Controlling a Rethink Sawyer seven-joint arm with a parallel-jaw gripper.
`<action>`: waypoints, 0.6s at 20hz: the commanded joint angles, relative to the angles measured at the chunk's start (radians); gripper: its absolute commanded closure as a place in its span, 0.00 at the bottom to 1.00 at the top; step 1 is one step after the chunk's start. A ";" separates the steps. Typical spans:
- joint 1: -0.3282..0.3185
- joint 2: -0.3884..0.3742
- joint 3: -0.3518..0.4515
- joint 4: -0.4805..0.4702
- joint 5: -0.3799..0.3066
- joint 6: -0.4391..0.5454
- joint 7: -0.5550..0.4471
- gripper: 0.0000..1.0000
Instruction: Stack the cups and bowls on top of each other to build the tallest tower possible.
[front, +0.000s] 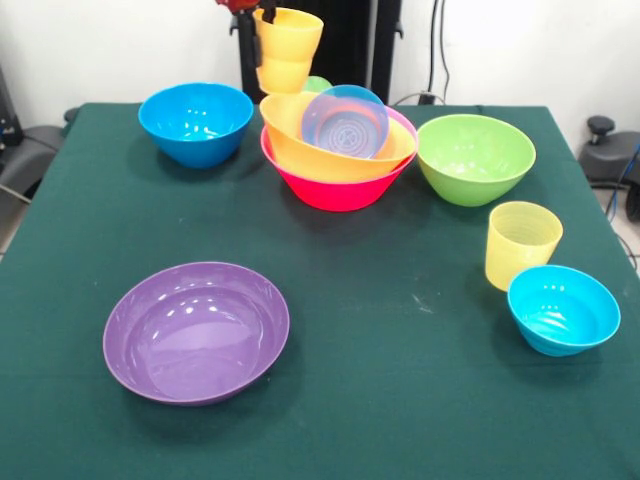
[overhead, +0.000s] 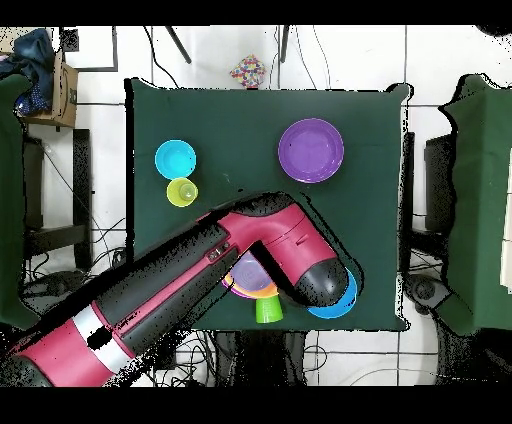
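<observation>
The tower is a pink bowl (front: 335, 192) with an orange bowl (front: 300, 145) nested in it and a small blue bowl (front: 345, 122) tilted inside. My gripper (front: 260, 42) hangs at its far left rim, shut on a yellow-orange cup (front: 290, 45) held above the orange bowl. A green cup (front: 318, 84) peeks out behind the tower and shows as the green cup (overhead: 268, 310) at the table's edge. In the overhead view the arm (overhead: 250, 262) hides the gripper and most of the tower.
A purple bowl (front: 196, 330) (overhead: 311, 150) sits alone. A medium blue bowl (front: 195, 122) (overhead: 346, 296) stands beside the tower, a green bowl (front: 475, 158) on its other side. A ribbed pale yellow cup (front: 521, 243) (overhead: 182, 192) stands next to a small blue bowl (front: 562, 308) (overhead: 175, 158).
</observation>
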 joint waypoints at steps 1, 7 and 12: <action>0.004 0.030 0.188 0.014 0.060 0.107 0.014 1.00; 0.037 0.032 0.187 0.028 0.073 0.123 0.039 1.00; 0.043 0.036 0.187 0.026 0.079 0.136 0.053 1.00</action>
